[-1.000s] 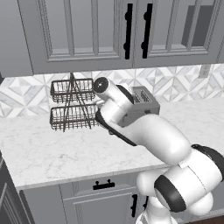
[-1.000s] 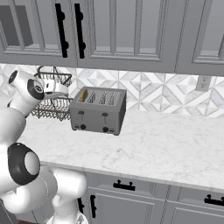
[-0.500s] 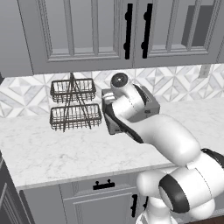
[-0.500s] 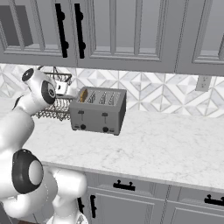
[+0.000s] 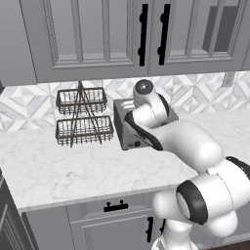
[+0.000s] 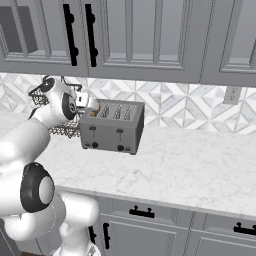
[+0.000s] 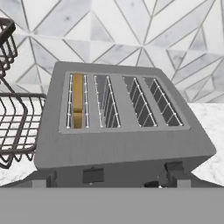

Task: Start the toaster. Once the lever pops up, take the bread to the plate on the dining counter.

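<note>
The silver-grey toaster (image 6: 112,128) stands on the marble worktop against the tiled wall, partly behind my arm in the left base view (image 5: 128,132). The bread (image 7: 77,105), a tan slice, sits sunk in the leftmost of its slots (image 6: 94,112). Two dark levers (image 7: 93,175) sit high on the front face. My gripper (image 6: 90,104) hovers just above the toaster's left end, looking down over its top, open with nothing in it. The plate and the dining counter are out of view.
A black two-tier wire rack (image 5: 80,117) stands close to the toaster's left side (image 7: 13,127). Grey wall cabinets hang above. Bare marble worktop (image 6: 190,160) stretches to the toaster's right, with a wall outlet (image 6: 231,95) beyond.
My arm has swung right, from in front of the wire rack to over the toaster's left end. Toaster, bread and rack have not moved.
</note>
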### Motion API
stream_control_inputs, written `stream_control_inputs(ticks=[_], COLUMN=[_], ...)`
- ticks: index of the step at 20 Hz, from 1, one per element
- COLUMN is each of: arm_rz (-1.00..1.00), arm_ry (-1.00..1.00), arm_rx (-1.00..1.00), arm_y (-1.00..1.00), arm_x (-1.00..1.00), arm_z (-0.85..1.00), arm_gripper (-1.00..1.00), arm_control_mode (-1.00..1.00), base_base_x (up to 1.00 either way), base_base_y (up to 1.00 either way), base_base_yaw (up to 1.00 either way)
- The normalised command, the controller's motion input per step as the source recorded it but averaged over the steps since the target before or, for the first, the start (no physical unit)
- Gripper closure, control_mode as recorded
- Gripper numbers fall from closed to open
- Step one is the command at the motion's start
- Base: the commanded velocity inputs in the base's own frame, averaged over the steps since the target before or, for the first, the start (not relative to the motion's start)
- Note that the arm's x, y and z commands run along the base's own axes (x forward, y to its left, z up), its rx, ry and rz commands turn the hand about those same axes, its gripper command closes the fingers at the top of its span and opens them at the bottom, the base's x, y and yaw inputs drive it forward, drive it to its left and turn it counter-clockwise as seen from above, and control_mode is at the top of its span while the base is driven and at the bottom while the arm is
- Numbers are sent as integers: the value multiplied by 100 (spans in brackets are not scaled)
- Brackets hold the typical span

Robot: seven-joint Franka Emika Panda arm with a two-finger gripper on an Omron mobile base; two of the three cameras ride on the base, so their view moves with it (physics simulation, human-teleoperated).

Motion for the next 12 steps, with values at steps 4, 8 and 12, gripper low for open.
stream_control_inputs(ticks=[4, 8, 12], arm_rz=[0, 1, 0], arm_ry=[4, 0, -1], arm_rx=[0, 2, 4], arm_y=[-1, 0, 1], arm_x=[36, 7, 1], arm_z=[-1, 0, 0], arm_gripper=[-100, -100, -100], arm_control_mode=[-100, -100, -100], base_base_x=[0, 0, 0], base_base_y=[0, 0, 0], base_base_yaw=[0, 0, 0])
